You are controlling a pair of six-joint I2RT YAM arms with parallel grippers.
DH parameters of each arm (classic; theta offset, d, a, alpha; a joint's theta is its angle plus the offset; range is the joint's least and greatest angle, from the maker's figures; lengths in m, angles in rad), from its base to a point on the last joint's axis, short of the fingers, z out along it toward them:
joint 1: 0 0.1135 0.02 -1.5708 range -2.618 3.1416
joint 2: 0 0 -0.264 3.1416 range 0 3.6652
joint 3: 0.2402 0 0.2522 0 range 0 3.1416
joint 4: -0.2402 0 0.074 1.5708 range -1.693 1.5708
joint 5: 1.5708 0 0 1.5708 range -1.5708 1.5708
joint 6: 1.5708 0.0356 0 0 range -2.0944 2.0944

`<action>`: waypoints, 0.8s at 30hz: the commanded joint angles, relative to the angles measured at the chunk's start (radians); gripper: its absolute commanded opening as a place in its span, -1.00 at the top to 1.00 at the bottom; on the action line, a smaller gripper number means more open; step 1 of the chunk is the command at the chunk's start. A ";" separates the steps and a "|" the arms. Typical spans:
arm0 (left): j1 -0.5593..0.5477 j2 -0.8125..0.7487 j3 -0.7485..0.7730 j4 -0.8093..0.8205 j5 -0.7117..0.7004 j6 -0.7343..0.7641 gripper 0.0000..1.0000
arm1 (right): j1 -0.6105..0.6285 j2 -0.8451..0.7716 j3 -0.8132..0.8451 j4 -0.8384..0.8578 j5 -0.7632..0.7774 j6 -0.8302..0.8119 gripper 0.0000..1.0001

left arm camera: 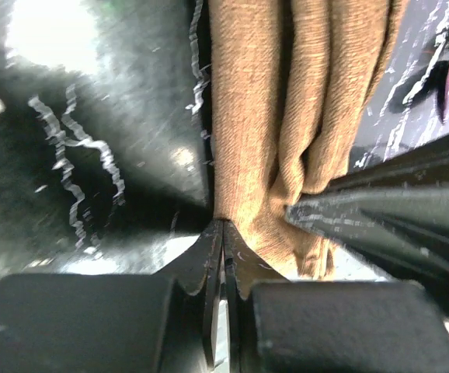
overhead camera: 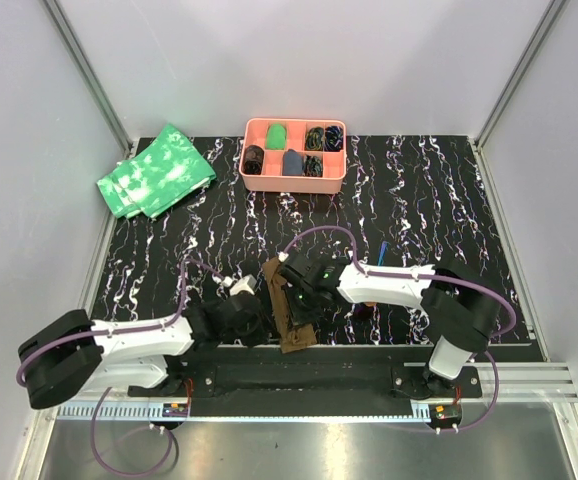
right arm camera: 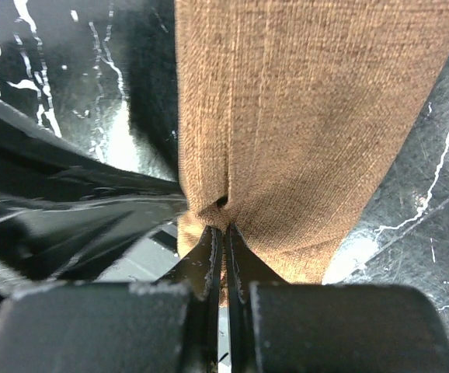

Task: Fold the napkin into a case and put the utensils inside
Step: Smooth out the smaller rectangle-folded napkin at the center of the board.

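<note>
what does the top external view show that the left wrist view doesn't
Only the top external: the pink tray at the mat's far edge and the green cloths at far left. Only the left wrist: the left pincer shut on the napkin at its edge, with the weave and lengthwise folds close up. Both: the brown napkin and the black marbled mat.

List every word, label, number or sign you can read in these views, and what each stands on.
None: no readable text in any view.
The napkin, pink tray and green cloths carry no print.
The white streaks on the mat are pattern, not letters.
</note>
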 commanded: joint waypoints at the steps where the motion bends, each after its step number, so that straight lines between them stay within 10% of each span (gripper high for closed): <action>1: -0.005 0.093 0.020 0.095 -0.002 0.012 0.88 | -0.008 -0.048 0.021 0.004 -0.014 0.014 1.00; 24: -0.017 0.038 0.024 0.075 0.001 0.012 0.91 | -0.016 0.043 -0.049 0.157 -0.094 0.061 0.88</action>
